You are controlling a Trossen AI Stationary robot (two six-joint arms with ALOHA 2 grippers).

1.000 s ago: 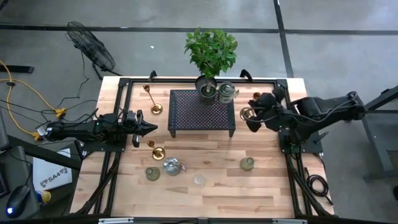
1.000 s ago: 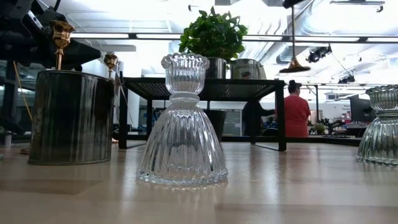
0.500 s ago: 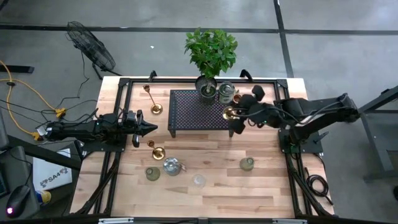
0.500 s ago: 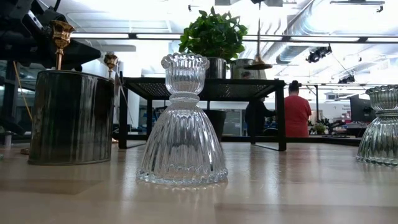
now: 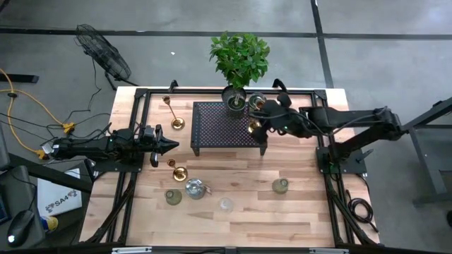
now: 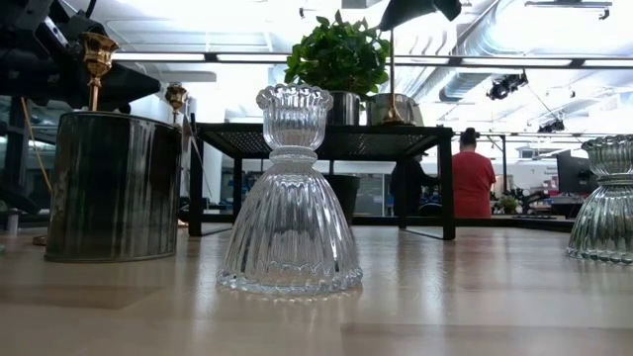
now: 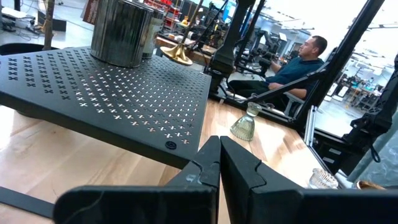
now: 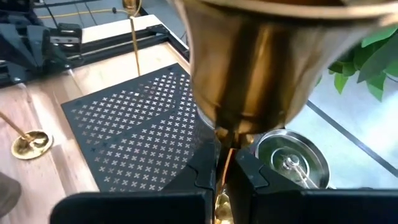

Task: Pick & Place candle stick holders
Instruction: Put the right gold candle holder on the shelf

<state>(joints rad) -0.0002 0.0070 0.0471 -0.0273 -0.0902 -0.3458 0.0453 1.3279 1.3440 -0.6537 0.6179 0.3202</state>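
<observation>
a brass candle stick holder [image 5: 255,127] was held upright in the clamped right hand [image 5: 266,116] over the black stand's [image 5: 226,127] right edge, while the left hand [image 5: 169,146], shut and empty, was kept at the surface's [image 5: 233,212] left side.

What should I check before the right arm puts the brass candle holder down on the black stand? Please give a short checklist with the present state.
1. Right pincer shut on brass candle holder: ok.
2. Holder is over the black stand, near its right end: ok.
3. Base already touching the stand: cannot tell.
4. Silver holder and plant pot stand close behind the landing spot; clearance: cannot tell.
5. Left pincer shut, waiting at the table's left side, away from the stand: ok.
</observation>
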